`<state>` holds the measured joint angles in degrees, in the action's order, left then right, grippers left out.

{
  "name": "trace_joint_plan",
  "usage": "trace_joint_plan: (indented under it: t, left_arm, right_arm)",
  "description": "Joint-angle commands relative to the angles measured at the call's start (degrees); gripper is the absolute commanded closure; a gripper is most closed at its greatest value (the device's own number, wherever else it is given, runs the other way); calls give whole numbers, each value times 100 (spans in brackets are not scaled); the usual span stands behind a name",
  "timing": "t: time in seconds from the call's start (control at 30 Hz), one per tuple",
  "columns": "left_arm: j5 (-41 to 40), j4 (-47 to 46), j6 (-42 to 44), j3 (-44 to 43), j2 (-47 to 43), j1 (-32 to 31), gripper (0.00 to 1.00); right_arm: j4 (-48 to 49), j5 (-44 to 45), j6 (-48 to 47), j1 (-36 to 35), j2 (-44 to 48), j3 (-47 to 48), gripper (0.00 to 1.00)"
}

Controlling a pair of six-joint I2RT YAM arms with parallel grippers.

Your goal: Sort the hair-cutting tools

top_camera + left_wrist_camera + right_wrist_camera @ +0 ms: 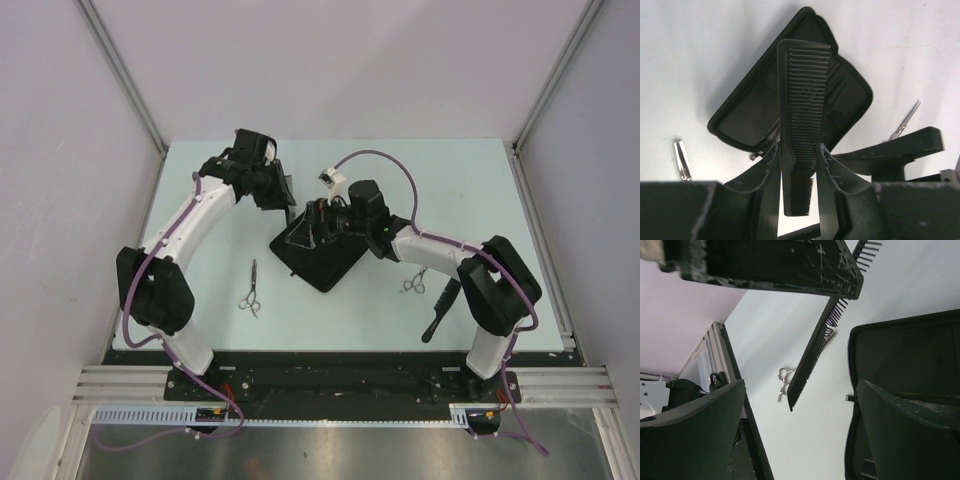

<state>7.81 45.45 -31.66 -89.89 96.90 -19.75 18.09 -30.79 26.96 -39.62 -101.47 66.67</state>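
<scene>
My left gripper (799,146) is shut on the long narrow black comb (802,100), which hangs above the open black case (745,112). In the right wrist view the same comb (812,357) slants down from the left gripper's body, above the table. My right gripper (801,390) is open with nothing between its fingers, just beside the case's zipped edge (905,350). From above, the left gripper (283,195) and right gripper (318,222) are close together over the case (320,262). One pair of silver scissors (250,290) lies to its left, another (415,282) to its right. The black handled comb (438,310) lies near the right arm.
The right arm's forearm (440,250) reaches across the table just above the right scissors and handled comb. An aluminium rail (340,380) runs along the near edge. Grey walls close in the left, right and back sides.
</scene>
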Motion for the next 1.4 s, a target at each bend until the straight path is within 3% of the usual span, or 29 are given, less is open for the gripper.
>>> trace_joint_plan:
  t: [0.0, 0.1, 0.33, 0.6, 0.7, 0.73, 0.8, 0.83, 0.93, 1.17, 1.3, 1.37]
  left_arm:
    - [212, -28, -279, -459, 118, -82, 73]
    - [282, -36, -341, -565, 197, -152, 73]
    - [317, -28, -411, -583, 233, -179, 73]
    - [414, -36, -411, -653, 163, -187, 72]
    - [370, -28, -350, -618, 110, -196, 66]
    - [309, -28, -315, -635, 57, -187, 51]
    - [54, -19, -166, -714, -13, -179, 31]
    - [-16, -19, -95, -732, -127, -179, 15]
    - [-341, -28, 238, -811, -321, -170, 1]
    - [-184, -36, 1572, -1057, -795, -126, 0]
    - [535, -36, 2426, -1092, -1102, -117, 0]
    - [1413, -36, 2882, -1058, -1199, -117, 0]
  right_arm:
    - [133, 336, 46, -2, -74, 302, 0]
    - [108, 371, 99, -20, -224, 433, 6]
    - [-42, 565, 213, -55, -443, 714, 42]
    - [-16, 407, 406, -55, -690, 882, 60]
    - [-68, 424, 468, -55, -699, 900, 93]
    - [-86, 433, 485, -46, -673, 900, 100]
    - [-174, 424, 494, -38, -629, 891, 100]
    - [-217, 407, 477, -29, -602, 900, 100]
    - [-463, 302, 354, 15, -453, 891, 100]
    - [-1052, -708, -41, 349, -128, 891, 100]
    - [-1080, -1987, 20, 779, 66, 891, 100]
    - [-1184, -2395, -41, 955, 241, 891, 100]
